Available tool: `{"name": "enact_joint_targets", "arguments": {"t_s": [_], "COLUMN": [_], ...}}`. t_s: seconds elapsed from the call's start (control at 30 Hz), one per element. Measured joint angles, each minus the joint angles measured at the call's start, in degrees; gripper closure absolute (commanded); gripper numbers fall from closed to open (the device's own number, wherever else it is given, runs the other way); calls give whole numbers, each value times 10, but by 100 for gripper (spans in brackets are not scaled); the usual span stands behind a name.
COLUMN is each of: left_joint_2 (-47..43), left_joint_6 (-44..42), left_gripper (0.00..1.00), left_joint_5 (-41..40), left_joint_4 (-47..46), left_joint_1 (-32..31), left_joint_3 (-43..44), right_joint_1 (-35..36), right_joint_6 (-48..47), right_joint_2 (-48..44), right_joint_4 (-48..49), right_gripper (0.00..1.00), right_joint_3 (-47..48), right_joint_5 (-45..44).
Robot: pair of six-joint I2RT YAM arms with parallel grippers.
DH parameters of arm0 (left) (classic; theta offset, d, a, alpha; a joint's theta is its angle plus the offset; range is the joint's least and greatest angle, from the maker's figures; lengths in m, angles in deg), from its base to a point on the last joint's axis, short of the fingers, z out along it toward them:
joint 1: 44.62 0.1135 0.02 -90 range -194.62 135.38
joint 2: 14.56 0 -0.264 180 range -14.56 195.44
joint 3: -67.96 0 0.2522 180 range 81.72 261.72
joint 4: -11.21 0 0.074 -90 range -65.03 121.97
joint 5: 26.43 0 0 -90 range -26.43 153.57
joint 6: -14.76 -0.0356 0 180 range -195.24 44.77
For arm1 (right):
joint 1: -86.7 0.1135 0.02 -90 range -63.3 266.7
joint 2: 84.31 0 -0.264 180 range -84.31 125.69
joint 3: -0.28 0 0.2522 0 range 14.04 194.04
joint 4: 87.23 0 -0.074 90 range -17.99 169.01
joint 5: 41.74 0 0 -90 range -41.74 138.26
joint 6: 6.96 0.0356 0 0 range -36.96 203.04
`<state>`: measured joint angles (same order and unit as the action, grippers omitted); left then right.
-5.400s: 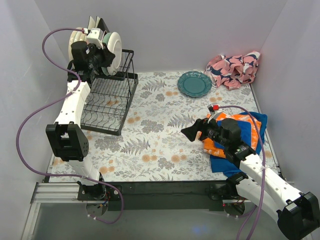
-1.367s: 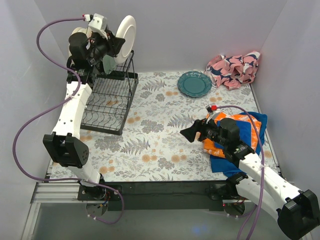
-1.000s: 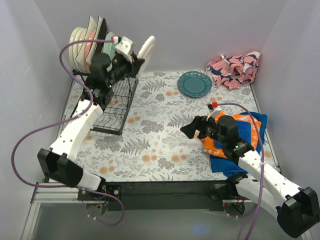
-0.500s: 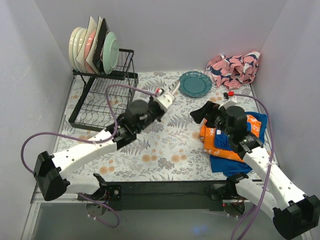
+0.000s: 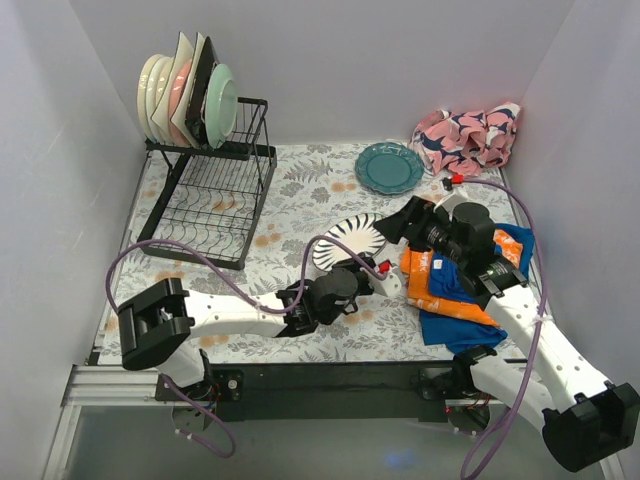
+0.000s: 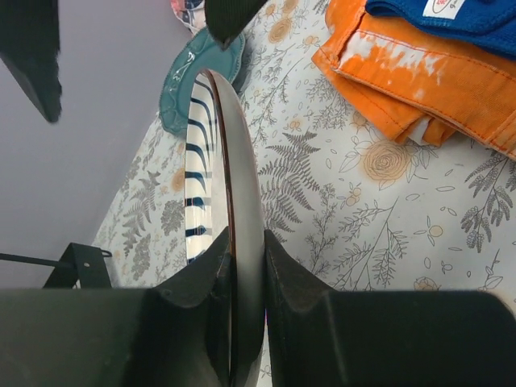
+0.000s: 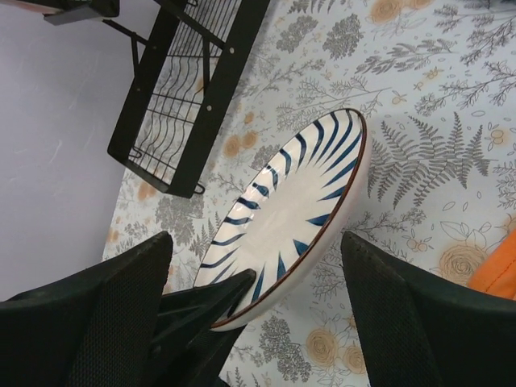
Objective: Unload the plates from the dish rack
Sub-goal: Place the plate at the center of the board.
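The left gripper (image 6: 244,239) is pinching the striped plate (image 7: 290,211) by its rim, tilted over the middle of the table (image 5: 300,190) and held clear of it, while the right gripper (image 5: 407,224) is hanging wide open just right of it, so a bump could knock it loose.

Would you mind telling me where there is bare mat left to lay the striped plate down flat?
The widest bare stretch lies between the dish rack and the teal plate, just beyond the striped plate. The right side is crowded: pink cloth in the far corner, orange and blue cloth nearer.
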<state>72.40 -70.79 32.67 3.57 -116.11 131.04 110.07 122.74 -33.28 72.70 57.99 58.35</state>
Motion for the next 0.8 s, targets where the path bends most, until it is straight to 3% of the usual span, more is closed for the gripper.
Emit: {"name": "enact_joint_targets", "arguments": {"t_s": [0.2,0.3,0.33,0.4,0.43,0.5,0.57,0.6,0.7,0.73,0.8], "left_joint_2": [35,50,53,56,57,63,69,70,70,70,70], "left_joint_6": [-50,-74,-78,-83,-82,-82,-104,-108,-101,-96,-76], "left_gripper": [100,100,100,100,100,100,98,85,76,60,55], "left_joint_5": [-32,-48,-51,-51,-49,-49,-61,-63,-59,-55,-49], "left_joint_4": [-66,-101,-107,-106,-106,-105,-109,-111,-108,-106,-102], "left_joint_1": [-24,-31,-33,-34,-34,-37,-46,-47,-49,-49,-48], "left_joint_3": [-2,-8,-11,-13,-15,-21,-23,-25,-33,-36,-40], "right_joint_1": [0,0,0,0,0,1,-3,-4,-4,-4,-3], "right_joint_6": [6,9,10,17,23,64,119,139,167,172,166], "right_joint_2": [36,50,54,62,64,66,69,70,68,68,68], "right_joint_4": [1,0,1,8,18,26,32,37,59,70,89], "right_gripper": [16,29,45,61,80,97,99,99,99,99,99], "right_joint_3": [-27,-46,-51,-60,-63,-67,-77,-81,-104,-114,-127], "right_joint_5": [13,12,13,20,26,22,20,20,21,24,26]}}
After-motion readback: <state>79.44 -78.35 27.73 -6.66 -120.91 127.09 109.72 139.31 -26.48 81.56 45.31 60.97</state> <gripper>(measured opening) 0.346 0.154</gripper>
